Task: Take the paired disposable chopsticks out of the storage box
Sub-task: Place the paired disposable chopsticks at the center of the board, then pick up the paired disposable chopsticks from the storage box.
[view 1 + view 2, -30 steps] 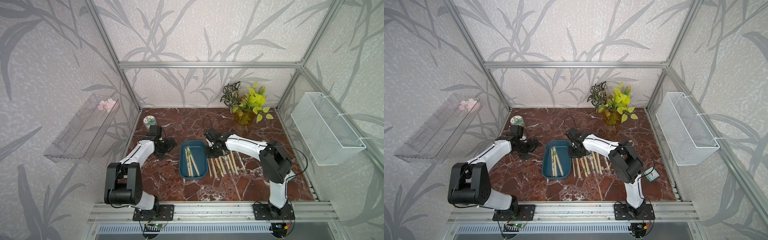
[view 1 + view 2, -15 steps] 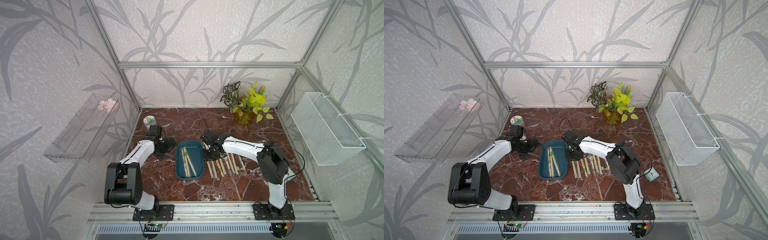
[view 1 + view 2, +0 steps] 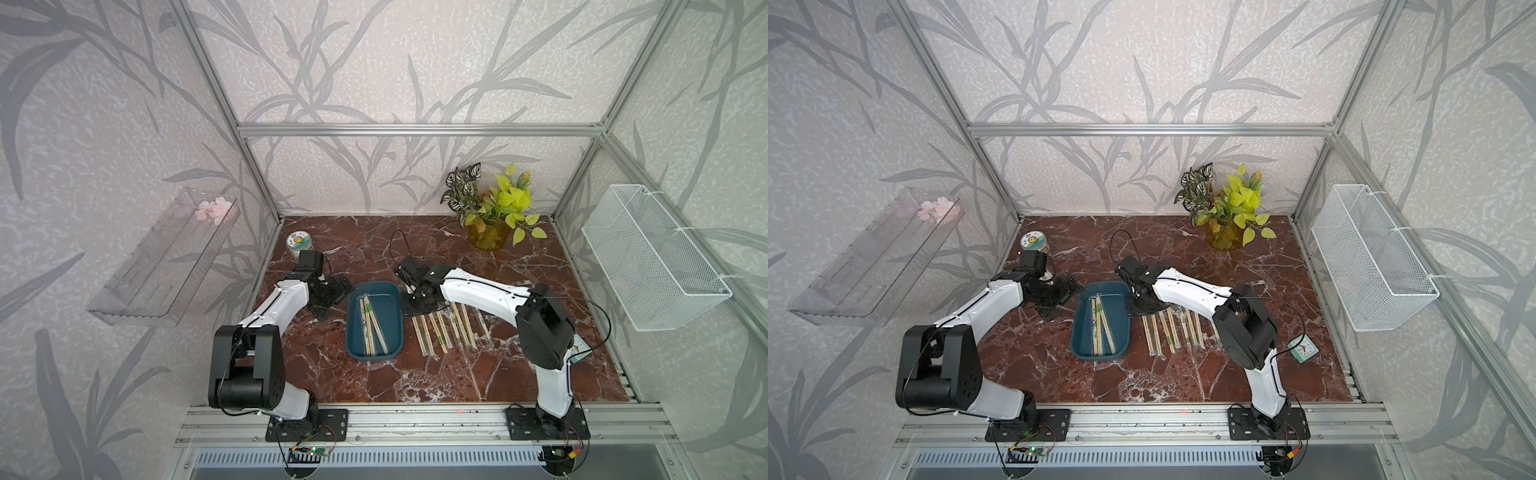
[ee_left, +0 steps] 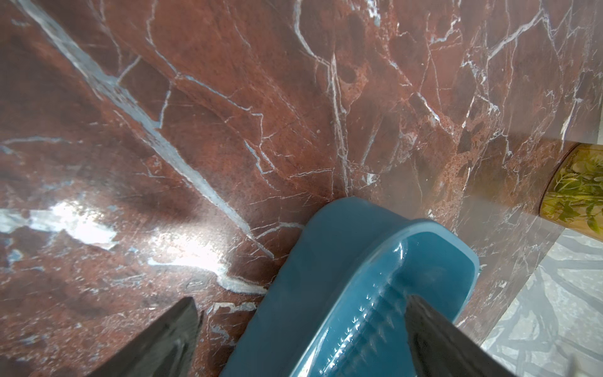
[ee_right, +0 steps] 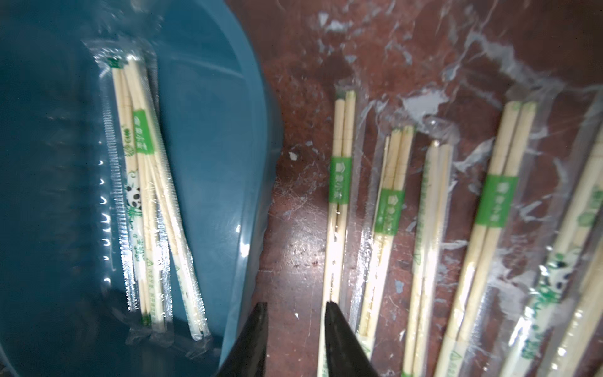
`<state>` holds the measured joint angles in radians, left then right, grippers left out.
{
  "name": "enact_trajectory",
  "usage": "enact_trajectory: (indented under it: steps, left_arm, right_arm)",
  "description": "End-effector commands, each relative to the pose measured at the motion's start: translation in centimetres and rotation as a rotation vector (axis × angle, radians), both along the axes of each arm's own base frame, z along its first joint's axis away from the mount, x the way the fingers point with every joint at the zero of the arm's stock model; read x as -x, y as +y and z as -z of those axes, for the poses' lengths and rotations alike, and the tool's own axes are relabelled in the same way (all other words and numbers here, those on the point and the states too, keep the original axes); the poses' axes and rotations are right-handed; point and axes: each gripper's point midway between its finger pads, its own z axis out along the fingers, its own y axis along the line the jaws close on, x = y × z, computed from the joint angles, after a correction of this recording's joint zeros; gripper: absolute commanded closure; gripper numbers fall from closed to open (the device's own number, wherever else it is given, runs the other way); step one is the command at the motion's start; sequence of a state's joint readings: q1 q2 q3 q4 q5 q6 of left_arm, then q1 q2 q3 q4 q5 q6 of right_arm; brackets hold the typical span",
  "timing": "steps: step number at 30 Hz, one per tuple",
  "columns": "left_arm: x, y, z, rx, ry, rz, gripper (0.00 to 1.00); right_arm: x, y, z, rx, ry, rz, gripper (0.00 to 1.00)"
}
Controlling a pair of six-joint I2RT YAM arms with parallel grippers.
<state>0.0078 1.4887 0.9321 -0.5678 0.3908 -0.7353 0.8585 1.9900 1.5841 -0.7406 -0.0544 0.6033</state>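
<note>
The storage box (image 3: 353,345) (image 3: 1077,345), a shallow teal tray, lies mid-table with a few paired disposable chopsticks (image 3: 371,324) (image 5: 143,182) inside. Several more wrapped pairs (image 3: 446,328) (image 3: 1173,330) (image 5: 339,182) lie in a row on the marble to its right. My right gripper (image 5: 295,315) (image 3: 409,309) hovers low between the box's right wall and the nearest pair; its jaws stand slightly open with only bare marble between them. My left gripper (image 4: 300,329) (image 3: 332,293) is wide open above the table by the box's far-left corner.
A potted plant (image 3: 490,208) stands at the back right and a small round tin (image 3: 298,243) at the back left. A teal clock (image 3: 1303,348) sits beside the right arm. A wire basket (image 3: 648,257) and a clear shelf (image 3: 166,257) hang on the side walls.
My right gripper has moved left from the row of chopsticks to the box's right wall, its jaws a little wider. The box has slid slightly left. The left arm looks still.
</note>
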Motion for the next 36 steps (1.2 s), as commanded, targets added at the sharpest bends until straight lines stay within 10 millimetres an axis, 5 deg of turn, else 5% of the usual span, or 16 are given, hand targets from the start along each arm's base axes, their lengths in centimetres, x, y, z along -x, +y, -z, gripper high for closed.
enact_trajectory:
  steps: [1, 8, 17, 36]
  left_arm:
    - [-0.2, 0.6, -0.3, -0.023, -0.001, -0.009, 0.01]
    - [-0.1, 1.2, -0.5, -0.032, 0.007, -0.024, 0.01]
    - [0.1, 2.7, -0.9, -0.039, 0.015, -0.064, 0.01]
    - [0.7, 3.2, -0.2, -0.028, 0.029, -0.09, 0.01]
  right_arm:
    - [-0.7, 0.6, -3.5, -0.017, -0.077, -0.053, 0.68]
    - [-0.8, 5.2, -5.0, -0.089, -0.077, -0.173, 0.67]
    - [-0.9, 9.2, -3.5, -0.112, -0.046, -0.254, 0.64]
    - [-1.2, 9.9, 2.6, 0.036, -0.007, -0.312, 0.62]
